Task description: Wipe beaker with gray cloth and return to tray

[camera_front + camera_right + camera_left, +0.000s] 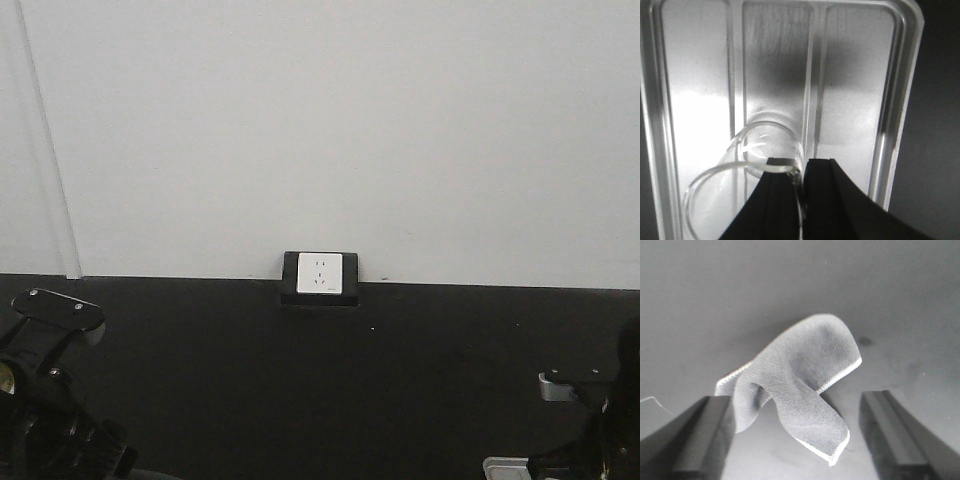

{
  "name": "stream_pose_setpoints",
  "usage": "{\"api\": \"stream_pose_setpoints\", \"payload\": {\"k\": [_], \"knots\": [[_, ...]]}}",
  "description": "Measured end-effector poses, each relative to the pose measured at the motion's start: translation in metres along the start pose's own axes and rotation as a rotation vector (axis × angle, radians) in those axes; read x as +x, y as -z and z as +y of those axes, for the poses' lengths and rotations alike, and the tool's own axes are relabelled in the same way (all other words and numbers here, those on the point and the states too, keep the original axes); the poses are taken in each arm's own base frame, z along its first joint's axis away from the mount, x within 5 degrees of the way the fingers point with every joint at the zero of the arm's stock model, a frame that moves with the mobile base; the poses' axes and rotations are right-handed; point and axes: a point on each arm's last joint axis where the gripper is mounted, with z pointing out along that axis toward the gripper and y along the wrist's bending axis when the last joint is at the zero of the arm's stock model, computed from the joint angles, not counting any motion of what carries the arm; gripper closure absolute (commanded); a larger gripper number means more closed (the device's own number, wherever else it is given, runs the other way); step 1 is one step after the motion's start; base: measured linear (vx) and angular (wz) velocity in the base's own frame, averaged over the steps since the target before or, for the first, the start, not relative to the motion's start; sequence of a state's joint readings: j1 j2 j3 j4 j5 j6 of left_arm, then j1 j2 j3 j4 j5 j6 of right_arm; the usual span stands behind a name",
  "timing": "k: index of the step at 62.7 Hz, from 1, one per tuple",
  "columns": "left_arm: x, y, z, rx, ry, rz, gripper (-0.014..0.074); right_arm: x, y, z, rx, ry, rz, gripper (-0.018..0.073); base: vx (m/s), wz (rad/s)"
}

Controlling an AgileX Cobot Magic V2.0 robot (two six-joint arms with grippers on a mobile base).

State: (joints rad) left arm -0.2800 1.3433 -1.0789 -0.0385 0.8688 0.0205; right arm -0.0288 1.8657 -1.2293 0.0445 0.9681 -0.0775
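A: where's the beaker (767, 165) at?
B: over the tray (700, 75), right gripper (800, 167) pinching its glass wall.
A: and the left gripper (797, 440)?
B: fingers spread wide, holding nothing, gray cloth (800, 377) lying peaked just beyond them.
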Motion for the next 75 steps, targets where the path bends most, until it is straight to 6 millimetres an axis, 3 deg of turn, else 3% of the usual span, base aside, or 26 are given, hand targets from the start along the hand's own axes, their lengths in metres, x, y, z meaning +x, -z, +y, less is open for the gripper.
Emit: {"api": "stream_pose_setpoints", "payload": {"k": [24,32,41,51,60,71,75], "knots": [[0.000,0.000,0.000,-0.003,-0.002,0.000,0.0031,0.000,0.002,0.000,-0.001,-0.001,0.006,0.0239,0.00,0.00],[0.000,0.000,0.000,-0.003,-0.002,-0.001,0.0031,0.004,0.015,0.000,0.007,0.005,-0.013,0.0236,0.00,0.00],[0.000,0.000,0.000,-0.003,-0.002,-0.001,0.0032,0.011,0.046,0.001,0.018,0.012,-0.092,0.0236,0.00,0.00],[-0.001,0.000,0.000,-0.003,-0.012,-0.006,0.0062,0.026,0.090,0.003,0.026,0.016,-0.210,0.0283,0.00,0.00],[0.000,0.011,0.000,-0.004,-0.031,-0.047,0.0154,0.045,0.130,0.006,0.033,0.020,-0.334,0.0398,0.00,0.00],[0.009,0.045,-0.004,0.037,0.003,-0.239,0.0379,0.078,0.164,0.009,0.043,0.031,-0.475,0.0570,0.00,0.00],[0.019,0.053,-0.005,0.045,0.017,-0.330,0.0480,0.093,0.169,0.010,0.047,0.039,-0.518,0.0573,0.00,0.00]]}}
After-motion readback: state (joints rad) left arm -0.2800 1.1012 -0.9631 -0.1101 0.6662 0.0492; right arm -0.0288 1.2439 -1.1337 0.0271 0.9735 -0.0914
